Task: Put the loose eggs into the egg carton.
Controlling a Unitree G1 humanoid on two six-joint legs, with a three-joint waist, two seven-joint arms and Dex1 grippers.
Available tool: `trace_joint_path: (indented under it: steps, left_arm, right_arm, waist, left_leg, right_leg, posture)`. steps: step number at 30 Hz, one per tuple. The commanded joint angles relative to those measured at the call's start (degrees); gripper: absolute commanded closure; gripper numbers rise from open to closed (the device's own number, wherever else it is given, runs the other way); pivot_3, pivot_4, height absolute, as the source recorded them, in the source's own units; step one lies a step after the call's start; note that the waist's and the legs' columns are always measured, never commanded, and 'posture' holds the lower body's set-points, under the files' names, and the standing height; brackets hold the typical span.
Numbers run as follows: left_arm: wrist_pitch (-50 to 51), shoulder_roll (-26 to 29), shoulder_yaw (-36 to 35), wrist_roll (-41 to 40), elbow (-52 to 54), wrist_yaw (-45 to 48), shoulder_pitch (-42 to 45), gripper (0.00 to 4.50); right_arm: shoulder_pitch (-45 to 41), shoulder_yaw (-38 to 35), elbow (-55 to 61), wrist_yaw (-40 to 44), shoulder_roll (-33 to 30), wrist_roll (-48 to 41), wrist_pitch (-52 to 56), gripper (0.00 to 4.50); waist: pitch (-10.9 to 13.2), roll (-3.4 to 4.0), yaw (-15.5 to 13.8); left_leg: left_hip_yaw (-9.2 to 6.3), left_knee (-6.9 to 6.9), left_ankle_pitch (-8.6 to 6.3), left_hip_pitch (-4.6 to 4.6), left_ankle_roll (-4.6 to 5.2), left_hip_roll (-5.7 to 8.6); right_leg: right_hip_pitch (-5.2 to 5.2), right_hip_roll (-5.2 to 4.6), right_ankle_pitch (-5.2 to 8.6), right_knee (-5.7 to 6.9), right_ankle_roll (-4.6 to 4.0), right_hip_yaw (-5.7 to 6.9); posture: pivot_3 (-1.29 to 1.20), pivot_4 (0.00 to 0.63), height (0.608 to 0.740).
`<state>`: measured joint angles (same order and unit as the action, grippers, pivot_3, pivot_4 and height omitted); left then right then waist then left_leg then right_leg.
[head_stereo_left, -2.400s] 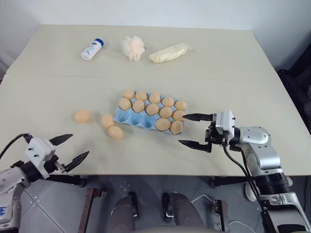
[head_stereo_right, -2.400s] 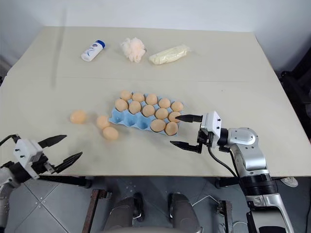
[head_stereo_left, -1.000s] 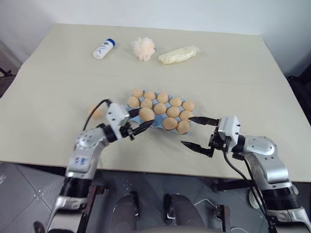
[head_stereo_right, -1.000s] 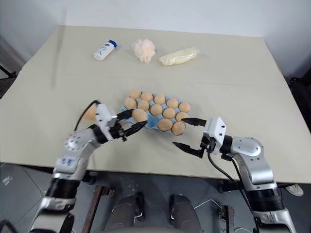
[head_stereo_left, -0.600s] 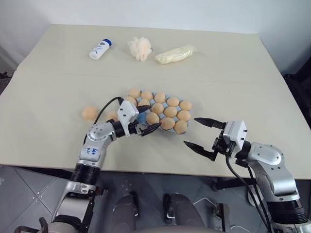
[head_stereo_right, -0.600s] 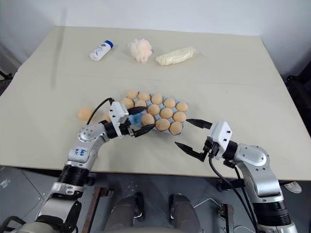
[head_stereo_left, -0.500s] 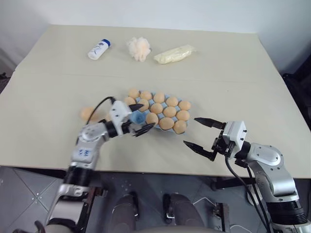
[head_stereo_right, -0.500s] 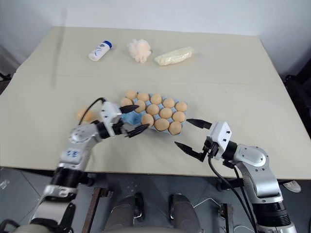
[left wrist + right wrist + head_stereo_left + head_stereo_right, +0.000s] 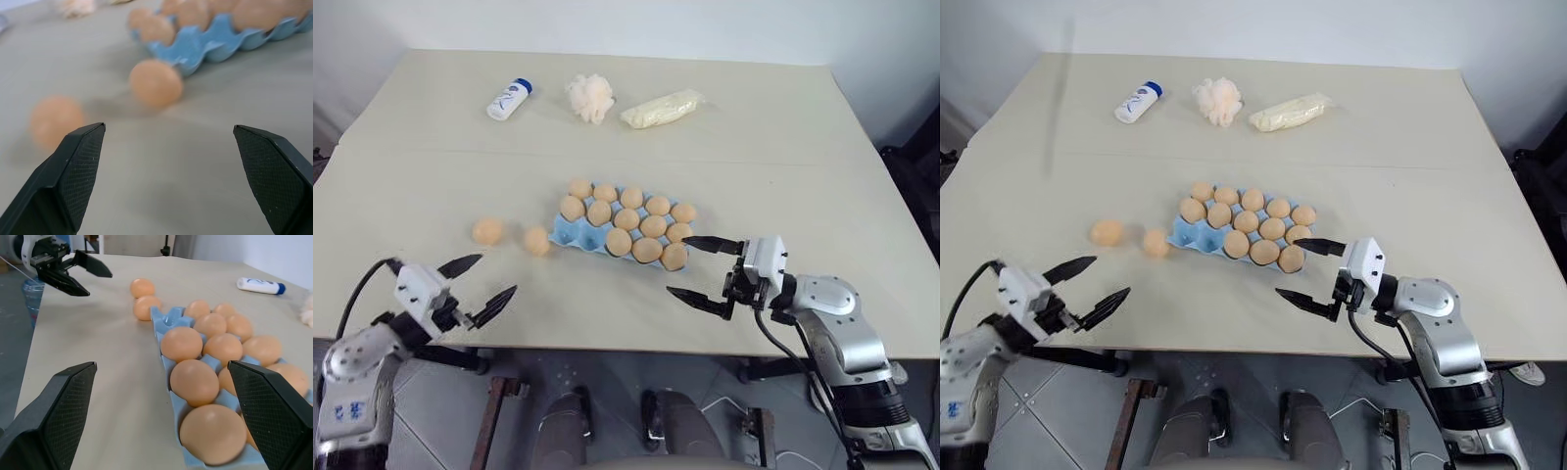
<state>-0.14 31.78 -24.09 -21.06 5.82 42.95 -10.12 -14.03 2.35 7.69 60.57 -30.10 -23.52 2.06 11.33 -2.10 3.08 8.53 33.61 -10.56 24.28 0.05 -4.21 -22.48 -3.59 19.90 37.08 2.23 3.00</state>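
Left eye view: two loose eggs lie mid-counter, just off the egg carton's left end. Left gripper hangs wide and empty at the near edge; right gripper gapes beside the carton's right end.

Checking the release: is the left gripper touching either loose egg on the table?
Apart. In the left eye view the left gripper, open, hangs at the table's near edge, with bare table between it and the two loose eggs.
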Motion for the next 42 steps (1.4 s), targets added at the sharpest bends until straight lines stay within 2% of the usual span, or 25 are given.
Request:
trace_joint_path:
  steps: [1,7,13,18,22,27,32,35,39,40,42]
  left_arm:
    - [-0.01,-2.29,-2.75,-0.21,2.2,-5.11,-2.21,0.03]
    - [1.24,-4.02,-0.64,-1.2,4.96,-6.36,-3.16,0.03]
    - [3.7,-3.24,4.81,1.16,1.83,-7.06,6.26,0.03]
    - [1.81,-1.13,9.34,4.21,-7.21,-3.32,14.02,0.03]
    - [-1.19,0.92,12.68,5.94,-19.08,1.45,23.07,0.03]
    - [-3.98,-0.7,15.28,7.32,-29.18,3.02,31.78,0.03]
    - [-6.79,-2.24,17.72,8.27,-35.33,5.99,35.72,0.03]
    - [-8.34,-2.42,17.44,8.12,-36.71,6.18,35.98,0.61]
    - [-9.48,-2.16,16.05,6.87,-35.78,5.96,34.76,1.85]
    - [-9.21,-1.79,15.75,6.59,-34.66,6.05,33.74,2.02]
    - [-8.77,-0.94,15.08,6.0,-32.19,6.53,31.55,2.07]
  right_arm:
    - [-1.04,0.02,-0.05,0.65,0.63,-0.56,-1.31,0.0]
    - [-1.73,0.19,-0.46,1.43,0.71,-0.74,-1.19,0.0]
    - [-1.77,0.12,-0.46,1.25,0.72,-0.53,-1.27,0.0]
    - [-1.11,0.23,0.86,-0.07,1.18,-0.38,-1.02,0.0]
    - [-0.68,-0.15,1.5,-0.74,0.9,-0.45,-0.93,0.0]
    - [-0.54,-0.48,1.69,-2.23,1.17,-0.09,-1.35,0.0]
    - [0.29,-0.39,2.69,-3.54,1.4,0.2,-1.58,0.0]
    - [0.84,-0.7,3.1,-4.01,1.23,0.29,-1.69,0.0]
    - [1.39,-0.77,3.17,-4.39,1.2,0.41,-1.9,0.0]
    - [1.5,-0.68,3.21,-4.45,1.23,0.46,-1.92,0.0]
    - [1.62,-0.57,3.32,-4.56,1.28,0.49,-1.87,0.0]
  waist:
    - [0.0,0.0,-0.07]
    - [0.0,0.0,0.02]
    - [0.0,0.0,-0.27]
    - [-0.01,-0.01,0.06]
    - [0.0,-0.01,-0.14]
    - [0.0,-0.01,-0.19]
    - [0.0,-0.01,-0.29]
    - [-0.01,-0.01,-0.24]
    - [-0.01,-0.01,-0.12]
    - [-0.01,-0.01,-0.08]
    - [-0.01,-0.01,0.1]
  left_leg:
    - [0.0,-0.02,0.0,0.01,0.0,0.0]
    - [0.02,-0.11,-0.02,0.02,0.01,0.03]
    - [0.02,-0.08,-0.02,0.02,0.0,0.03]
    - [0.07,-0.08,-0.01,0.02,0.02,0.05]
    - [0.06,-0.08,0.03,0.02,-0.03,0.02]
    - [0.07,0.05,0.03,0.02,0.0,0.03]
    - [0.07,0.2,0.03,0.02,0.01,0.03]
    - [0.07,0.27,0.04,0.0,0.01,0.02]
    - [0.06,0.34,0.04,-0.01,0.02,0.02]
    - [0.06,0.34,0.05,-0.01,0.02,0.03]
    - [0.06,0.34,0.05,-0.02,0.02,0.02]
  right_leg:
    - [0.0,0.0,0.0,-0.02,-0.01,0.01]
    - [0.01,0.0,-0.01,-0.17,0.01,0.01]
    - [0.02,0.03,-0.09,-0.14,0.16,0.03]
    - [0.01,0.04,-0.14,-0.12,0.25,0.01]
    - [-0.05,0.1,-0.11,0.02,0.19,0.06]
    - [0.0,0.08,-0.15,0.05,0.26,0.05]
    - [-0.01,0.09,-0.15,0.23,0.27,0.04]
    - [-0.01,0.09,-0.15,0.35,0.27,0.04]
    - [0.0,0.08,-0.15,0.39,0.27,0.02]
    - [0.0,0.08,-0.15,0.4,0.27,0.02]
    - [0.01,0.08,-0.15,0.4,0.28,0.01]
  posture:
    - [0.0,0.15,0.74]
    - [0.0,0.15,0.74]
    - [0.0,0.15,0.74]
    - [0.0,0.15,0.74]
    - [0.0,0.15,0.74]
    - [0.0,0.15,0.74]
    - [0.0,0.15,0.74]
    - [0.0,0.15,0.74]
    - [0.0,0.15,0.74]
    - [0.0,0.15,0.74]
    - [0.0,0.15,0.74]
